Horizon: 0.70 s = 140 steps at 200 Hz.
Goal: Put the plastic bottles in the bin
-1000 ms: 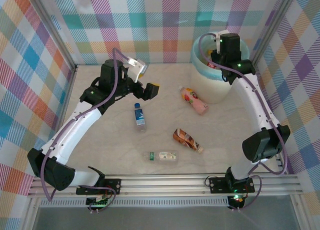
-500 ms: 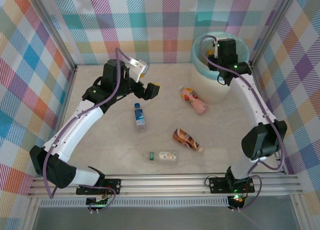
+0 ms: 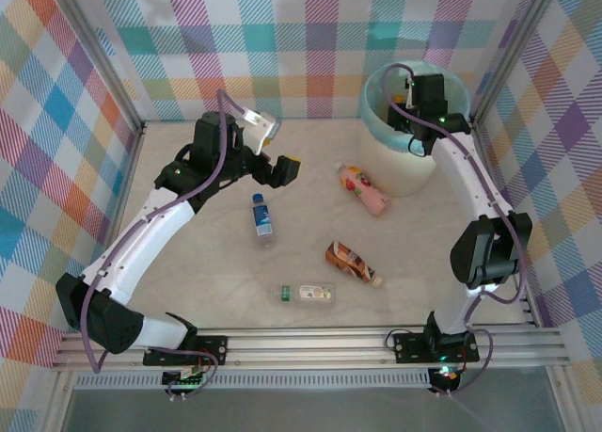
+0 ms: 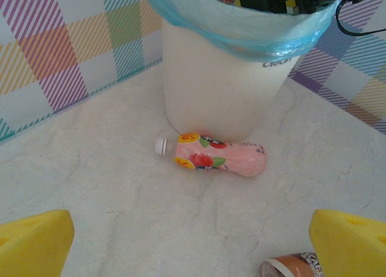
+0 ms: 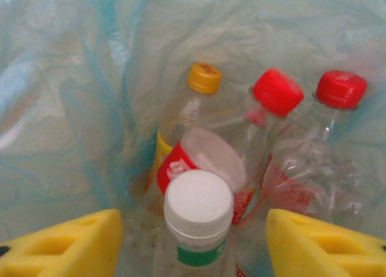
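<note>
While the bin [image 3: 395, 164] sits under my spread right claw [image 5: 193, 219], my left claw [image 4: 193, 229], also spread, could knock its wall reaching the pink bottle [image 4: 220, 159]. Seen from above, that bottle lies on the table [image 3: 216, 263] at the bin's 7 o'clock, cap toward 11, axis 11-to-5.

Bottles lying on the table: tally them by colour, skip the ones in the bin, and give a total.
Clear: 2, the blue-label bottle and the pale-label bottle
Pink bottle: 1
Brown bottle: 1
Total: 4
</note>
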### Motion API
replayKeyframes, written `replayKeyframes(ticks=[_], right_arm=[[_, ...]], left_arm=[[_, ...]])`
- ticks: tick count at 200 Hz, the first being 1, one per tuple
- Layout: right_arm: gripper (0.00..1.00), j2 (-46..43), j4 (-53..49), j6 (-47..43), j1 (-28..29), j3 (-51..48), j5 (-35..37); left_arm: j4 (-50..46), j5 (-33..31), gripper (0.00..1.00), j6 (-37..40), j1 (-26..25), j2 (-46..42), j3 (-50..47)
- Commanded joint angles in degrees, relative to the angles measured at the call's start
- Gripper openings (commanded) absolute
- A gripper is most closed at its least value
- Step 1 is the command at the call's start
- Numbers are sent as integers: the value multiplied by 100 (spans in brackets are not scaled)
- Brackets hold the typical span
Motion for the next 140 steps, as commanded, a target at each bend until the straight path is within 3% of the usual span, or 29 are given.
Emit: replayKeyframes(ticks=[1,55,106,140], right_arm=[[67,-122,-431,129,35,169,-128],[72,-670,-317,409,35,162,-324],[80,-1144,-198,571,35,96,-407],[79,-1444,-256,761,44,58,-773]], left_arm=[[38,-27,100,2,-46,-35,-56],[77,-128,100,-54,-47,-23,-47],[-198,-1222,100,-517,-40,108,91],[-1002,-1601,100,-1007,-36,353,343]])
